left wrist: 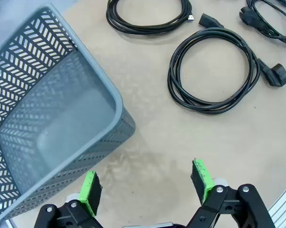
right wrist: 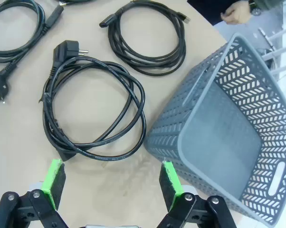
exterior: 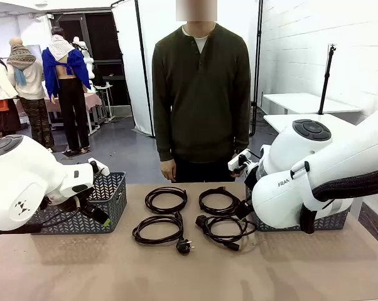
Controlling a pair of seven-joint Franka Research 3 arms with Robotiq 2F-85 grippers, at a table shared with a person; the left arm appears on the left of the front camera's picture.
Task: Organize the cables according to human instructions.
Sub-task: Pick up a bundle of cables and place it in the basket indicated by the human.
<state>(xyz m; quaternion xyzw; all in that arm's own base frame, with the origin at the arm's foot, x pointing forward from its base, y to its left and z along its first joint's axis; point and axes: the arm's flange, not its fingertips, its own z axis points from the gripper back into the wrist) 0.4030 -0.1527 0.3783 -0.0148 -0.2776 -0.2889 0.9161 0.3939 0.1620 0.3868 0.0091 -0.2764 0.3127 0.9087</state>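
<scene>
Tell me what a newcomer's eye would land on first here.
Four black cable coils lie two-by-two mid-table, between a grey left basket and right basket. A person in dark olive stands at the far edge. The white left arm and right arm bulk large in the near corners.

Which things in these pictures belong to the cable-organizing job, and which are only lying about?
Job: far-left cable, far-right cable, near-left cable, near-right cable, person, probably left basket and right basket.
Lying about: white tables, tripod pole, white screen.
</scene>
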